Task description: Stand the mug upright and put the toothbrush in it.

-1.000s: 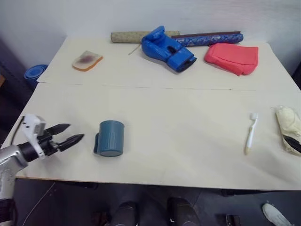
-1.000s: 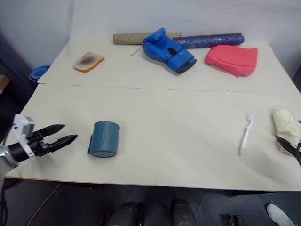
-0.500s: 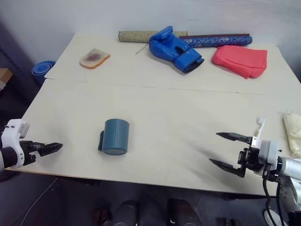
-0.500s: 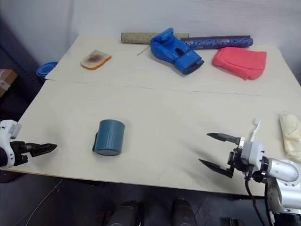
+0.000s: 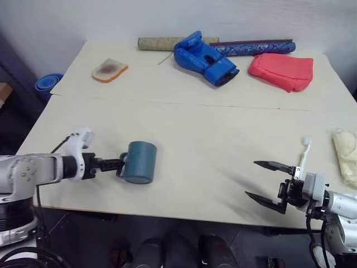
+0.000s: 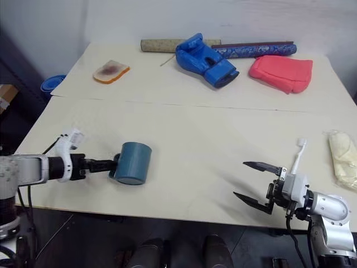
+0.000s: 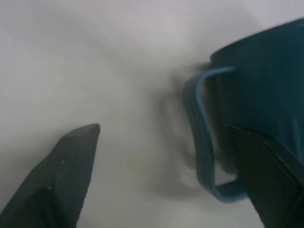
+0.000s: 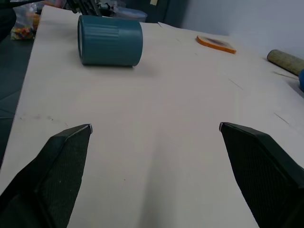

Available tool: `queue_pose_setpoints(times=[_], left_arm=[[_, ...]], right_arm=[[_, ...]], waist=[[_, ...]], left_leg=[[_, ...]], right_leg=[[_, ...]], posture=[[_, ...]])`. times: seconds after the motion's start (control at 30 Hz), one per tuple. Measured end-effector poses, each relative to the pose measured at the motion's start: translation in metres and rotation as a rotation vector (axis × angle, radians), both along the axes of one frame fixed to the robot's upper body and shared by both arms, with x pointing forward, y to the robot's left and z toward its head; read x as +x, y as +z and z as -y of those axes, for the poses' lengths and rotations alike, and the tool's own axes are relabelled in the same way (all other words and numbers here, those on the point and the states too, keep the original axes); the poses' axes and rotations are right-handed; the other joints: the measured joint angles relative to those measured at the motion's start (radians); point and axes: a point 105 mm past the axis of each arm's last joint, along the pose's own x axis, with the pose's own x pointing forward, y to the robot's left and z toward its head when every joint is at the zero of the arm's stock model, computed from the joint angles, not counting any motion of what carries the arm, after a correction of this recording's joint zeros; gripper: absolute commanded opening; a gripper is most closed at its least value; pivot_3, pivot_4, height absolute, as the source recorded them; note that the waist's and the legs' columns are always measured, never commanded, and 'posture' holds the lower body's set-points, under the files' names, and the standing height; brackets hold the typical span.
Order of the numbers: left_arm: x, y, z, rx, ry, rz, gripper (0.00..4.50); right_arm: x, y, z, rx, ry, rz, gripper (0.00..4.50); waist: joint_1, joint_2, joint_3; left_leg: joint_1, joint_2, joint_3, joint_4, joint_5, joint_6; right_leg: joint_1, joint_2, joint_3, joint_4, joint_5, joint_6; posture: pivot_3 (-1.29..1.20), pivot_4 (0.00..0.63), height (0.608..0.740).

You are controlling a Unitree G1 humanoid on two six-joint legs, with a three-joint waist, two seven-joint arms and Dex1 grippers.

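The teal-blue mug (image 5: 139, 162) lies on its side near the table's front left, its handle (image 7: 204, 142) pointing toward my left arm. My left gripper (image 5: 113, 164) is open at that handle, which sits between its fingers (image 7: 71, 171) in the left wrist view; whether they touch it I cannot tell. The white toothbrush (image 5: 302, 153) lies flat at the front right, head pointing away. My right gripper (image 5: 266, 181) hovers open and empty just left of it, pointing across the table at the mug (image 8: 110, 40).
A cream rolled cloth (image 5: 347, 156) lies at the right edge. Along the back are a blue boxing glove (image 5: 203, 56), a red pouch (image 5: 281, 70), two rolled mats (image 5: 162, 43) and a toast slice (image 5: 110, 70). A blue dish (image 5: 46, 85) sits beyond the left edge.
My left gripper has swung right, from the table's front left edge up to the mug's handle. My right gripper came into view a second ago and has since held still.
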Motion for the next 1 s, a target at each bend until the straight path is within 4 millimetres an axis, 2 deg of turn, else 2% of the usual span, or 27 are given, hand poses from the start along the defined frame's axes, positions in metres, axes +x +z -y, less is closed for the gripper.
queue_pose_setpoints(times=[0.03,0.13,0.33,0.53,0.67,0.77,0.87,0.9,1.0], left_arm=[[0.002,0.0,0.004,0.004,-0.005,0.003,4.5],[0.01,-0.004,0.019,0.024,-0.037,0.011,3.92],[0.019,-0.01,0.041,0.049,-0.121,0.033,2.09],[0.024,-0.014,0.05,0.009,-0.144,0.054,0.16],[0.033,-0.014,0.064,-0.042,-0.178,0.115,0.04],[0.043,-0.005,0.08,-0.079,-0.232,0.224,0.04],[0.066,0.025,0.109,-0.158,-0.284,0.484,0.04],[0.074,0.038,0.12,-0.158,-0.312,0.615,0.04],[0.092,0.062,0.14,-0.094,-0.336,0.913,0.04]], right_arm=[[0.0,0.0,-0.001,0.005,-0.003,0.003,4.47],[0.001,0.003,-0.005,0.028,-0.01,0.02,4.5],[0.002,0.011,-0.017,0.069,-0.02,0.045,4.5],[-0.001,0.008,-0.016,0.082,-0.058,0.031,4.5],[0.0,0.011,-0.016,0.09,-0.075,0.038,4.5],[-0.001,0.011,-0.014,0.093,-0.093,0.038,4.5],[0.0,0.013,-0.013,0.097,-0.111,0.039,4.5],[0.0,0.014,-0.013,0.096,-0.118,0.043,4.5],[-0.001,0.017,-0.014,0.092,-0.129,0.045,4.5]], waist=[[0.003,0.0,0.0],[0.017,0.002,-0.001],[0.026,0.004,-0.002],[0.024,0.004,-0.002],[0.025,0.003,-0.002],[0.025,0.002,-0.001],[0.028,0.002,-0.001],[0.029,0.001,-0.001],[0.028,0.001,-0.001]], left_leg=[[0.0,0.0,-0.001,0.001,0.0,0.0],[0.0,-0.001,-0.001,0.004,0.0,0.0],[0.0,-0.002,-0.001,0.006,0.0,0.001],[0.0,-0.002,-0.001,0.007,0.0,0.001],[-0.002,-0.002,-0.001,0.008,0.0,0.001],[-0.003,-0.001,-0.001,0.009,0.0,0.001],[-0.003,-0.002,-0.001,0.01,0.0,0.001],[-0.003,-0.002,0.0,0.01,-0.001,0.001],[-0.003,-0.002,0.003,0.01,-0.001,0.001]], right_leg=[[0.0,0.0,0.0,0.0,0.0,0.0],[0.001,-0.001,0.0,0.0,0.0,0.0],[0.001,-0.001,0.0,0.0,0.0,0.0],[0.001,-0.001,0.0,0.0,0.0,0.0],[0.001,0.0,-0.001,0.0,0.0,0.0],[0.001,0.0,-0.002,0.0,0.0,0.0],[0.001,0.0,-0.005,0.0,0.0,0.0],[0.001,0.0,-0.006,-0.001,0.0,0.001],[0.001,0.001,-0.006,-0.001,0.0,0.001]], posture=[[0.0,0.15,0.74],[0.0,0.15,0.74],[0.0,0.15,0.74],[0.0,0.15,0.74],[0.0,0.15,0.74],[0.0,0.15,0.74],[0.0,0.15,0.74],[0.0,0.15,0.74],[0.0,0.15,0.74]])
